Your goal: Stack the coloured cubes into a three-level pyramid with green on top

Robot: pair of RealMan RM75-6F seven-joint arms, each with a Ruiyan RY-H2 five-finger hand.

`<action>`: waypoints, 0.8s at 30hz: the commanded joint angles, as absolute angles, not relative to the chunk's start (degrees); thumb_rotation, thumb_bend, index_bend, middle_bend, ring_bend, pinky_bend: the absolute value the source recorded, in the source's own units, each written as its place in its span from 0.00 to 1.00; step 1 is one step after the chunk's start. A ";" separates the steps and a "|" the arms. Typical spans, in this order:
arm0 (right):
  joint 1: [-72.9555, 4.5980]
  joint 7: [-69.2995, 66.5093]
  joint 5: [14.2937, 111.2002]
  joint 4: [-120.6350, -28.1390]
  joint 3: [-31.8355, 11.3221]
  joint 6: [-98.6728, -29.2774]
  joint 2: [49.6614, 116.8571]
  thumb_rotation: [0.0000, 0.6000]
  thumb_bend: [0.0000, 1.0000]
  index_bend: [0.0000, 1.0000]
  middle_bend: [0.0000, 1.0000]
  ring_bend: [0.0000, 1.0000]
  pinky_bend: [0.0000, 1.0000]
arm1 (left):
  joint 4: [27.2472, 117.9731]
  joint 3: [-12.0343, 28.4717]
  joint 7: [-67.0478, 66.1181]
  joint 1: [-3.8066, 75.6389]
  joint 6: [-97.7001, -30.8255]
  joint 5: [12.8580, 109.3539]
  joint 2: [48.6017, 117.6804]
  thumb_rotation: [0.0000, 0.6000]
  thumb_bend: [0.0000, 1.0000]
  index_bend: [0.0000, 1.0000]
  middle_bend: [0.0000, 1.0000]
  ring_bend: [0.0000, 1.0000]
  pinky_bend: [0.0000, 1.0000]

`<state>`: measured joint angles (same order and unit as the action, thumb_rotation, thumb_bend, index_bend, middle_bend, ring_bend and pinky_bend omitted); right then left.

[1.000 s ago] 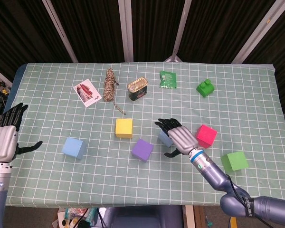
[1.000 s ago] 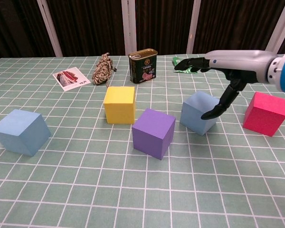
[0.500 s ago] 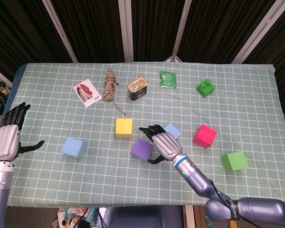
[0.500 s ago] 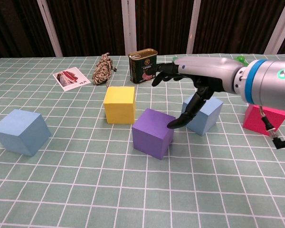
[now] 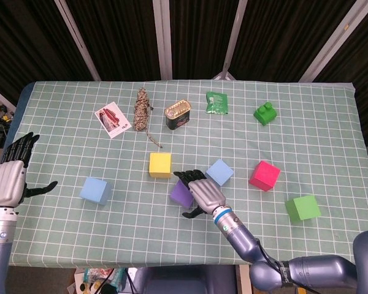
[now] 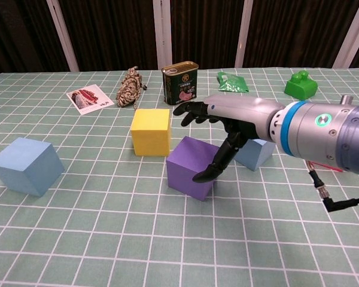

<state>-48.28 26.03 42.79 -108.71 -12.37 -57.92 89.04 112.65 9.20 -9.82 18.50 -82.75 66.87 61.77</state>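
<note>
- Table (image 5: 331, 122), checked green cloth: bears every item; nothing is stacked yet, so by my reading the task is at its opening step, gathering the base row.
- Right hand (image 5: 199, 191): over the purple cube, palm down, fingers spread wide, thumb hanging at the cube's near face; holding nothing. Whether any finger touches the cube cannot be told.
- Left hand (image 5: 9, 177): far out at the table's left edge, fingers apart, holding nothing.
- Light-blue cube (image 5: 95, 190): well to the left of the right hand, between the two hands.
- Green cube (image 5: 303, 207): well to the right of the right hand, near the front edge; it is the capstone, needed last.
- Pink cube (image 5: 265, 176): right of the right hand, beyond the second blue cube.
- Yellow cube (image 6: 150, 131): just left of and behind the right hand.
- Purple cube (image 6: 190, 166): directly under the right hand; judged to be the piece now being addressed.
- Second light-blue cube (image 5: 220, 172): just right of and behind the right hand.
- Next move, as I judge: close thumb and fingers across the purple cube's opposite faces, then set it squarely beside the yellow cube.
</note>
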 commanded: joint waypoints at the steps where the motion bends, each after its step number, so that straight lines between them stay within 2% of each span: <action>1: -48.62 26.45 42.11 -108.47 -12.05 -58.87 90.47 1.00 0.18 0.00 0.07 0.06 0.00 | 112.73 9.26 -9.87 18.40 -82.68 67.07 61.78 1.00 0.14 0.00 0.00 0.00 0.02; 6: -49.02 26.60 41.94 -105.96 -12.01 -60.35 93.19 1.00 0.18 0.00 0.00 0.00 0.00 | 112.98 9.53 -9.77 18.12 -82.63 67.31 61.73 1.00 0.14 0.00 0.00 0.00 0.02; 24: -48.05 26.29 48.37 -96.09 -11.00 -64.28 99.46 1.00 0.18 0.00 0.00 0.00 0.00 | 112.80 10.54 -9.37 17.66 -81.65 67.10 61.77 1.00 0.14 0.00 0.00 0.00 0.02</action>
